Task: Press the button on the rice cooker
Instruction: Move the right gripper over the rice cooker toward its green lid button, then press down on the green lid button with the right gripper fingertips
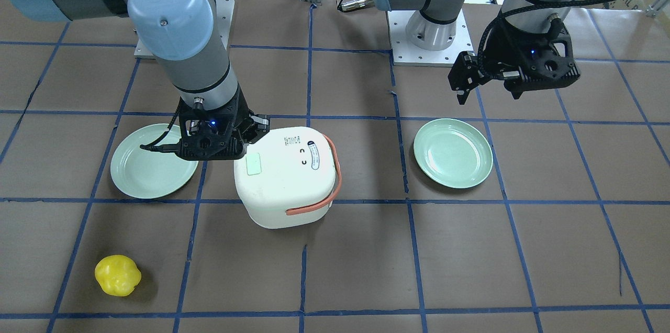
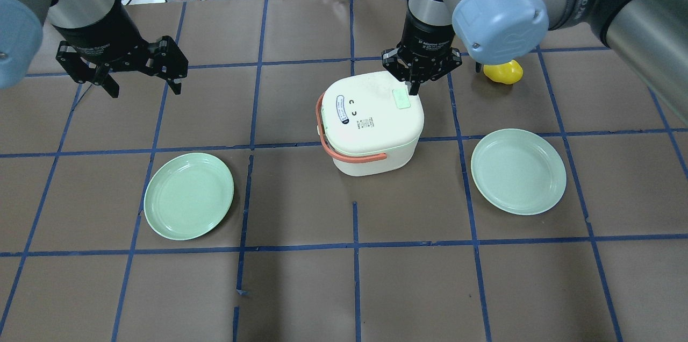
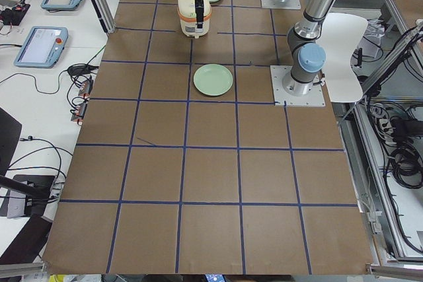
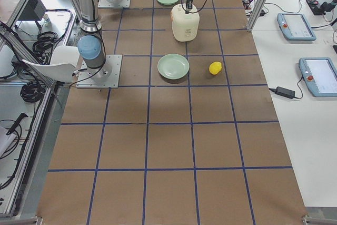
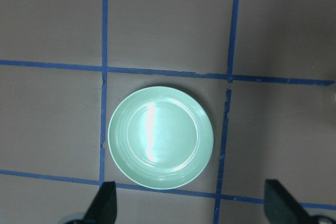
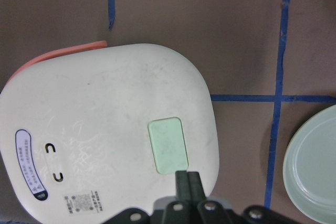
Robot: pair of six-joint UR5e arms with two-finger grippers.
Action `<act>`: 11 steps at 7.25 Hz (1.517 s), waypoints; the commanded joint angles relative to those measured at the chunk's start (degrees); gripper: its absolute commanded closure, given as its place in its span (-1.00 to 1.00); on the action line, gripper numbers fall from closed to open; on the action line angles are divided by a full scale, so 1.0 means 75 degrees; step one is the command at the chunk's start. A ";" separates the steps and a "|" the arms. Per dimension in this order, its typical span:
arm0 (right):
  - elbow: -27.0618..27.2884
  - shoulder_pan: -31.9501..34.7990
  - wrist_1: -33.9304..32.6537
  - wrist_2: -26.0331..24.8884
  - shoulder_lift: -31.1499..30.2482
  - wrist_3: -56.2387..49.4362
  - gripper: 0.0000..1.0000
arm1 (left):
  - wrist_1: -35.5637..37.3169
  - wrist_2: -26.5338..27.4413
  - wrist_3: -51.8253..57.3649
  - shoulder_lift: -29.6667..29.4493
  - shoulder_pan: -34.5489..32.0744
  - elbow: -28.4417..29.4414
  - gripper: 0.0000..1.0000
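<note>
The white rice cooker [image 2: 371, 121] with an orange handle stands mid-table. Its pale green button [image 2: 401, 99] is on the lid. My right gripper [image 2: 414, 88] is shut and empty, pointing straight down over the lid. In the right wrist view its closed fingertips [image 6: 188, 182] sit at the edge of the button [image 6: 168, 145]. I cannot tell whether they touch it. My left gripper [image 2: 145, 89] is open and empty, high above the table, far from the cooker [image 1: 285, 176].
One green plate [image 2: 189, 195] lies below my left gripper and also shows in the left wrist view [image 5: 160, 137]. A second green plate [image 2: 518, 171] lies to the cooker's right. A yellow toy pepper [image 2: 502, 72] lies behind my right arm.
</note>
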 commanded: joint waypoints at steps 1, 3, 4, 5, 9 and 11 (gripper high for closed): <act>0.0008 0.0017 0.0004 -0.0004 0.0063 -0.0013 0.80 | 0.0000 -0.0007 0.0000 0.0000 0.0000 0.0000 -1.00; 0.0008 0.0017 0.0004 0.0019 0.0122 -0.0001 0.80 | 0.0000 -0.0007 0.0000 0.0000 0.0000 0.0000 -1.00; 0.0008 0.0017 0.0004 0.0100 0.0122 -0.0001 0.80 | 0.0000 0.0005 0.0000 0.0000 0.0000 0.0000 -1.00; 0.0008 0.0017 0.0004 0.0113 0.0134 -0.0001 0.80 | 0.0000 0.0005 0.0000 0.0000 0.0000 0.0000 -1.00; 0.0008 0.0017 -0.0008 0.0148 0.0216 -0.0048 0.80 | 0.0000 0.0005 0.0000 0.0000 0.0000 0.0000 -1.00; 0.0008 0.0017 -0.0031 0.0160 0.0263 -0.0013 0.79 | 0.0000 -0.0007 0.0000 0.0000 0.0000 0.0000 -1.00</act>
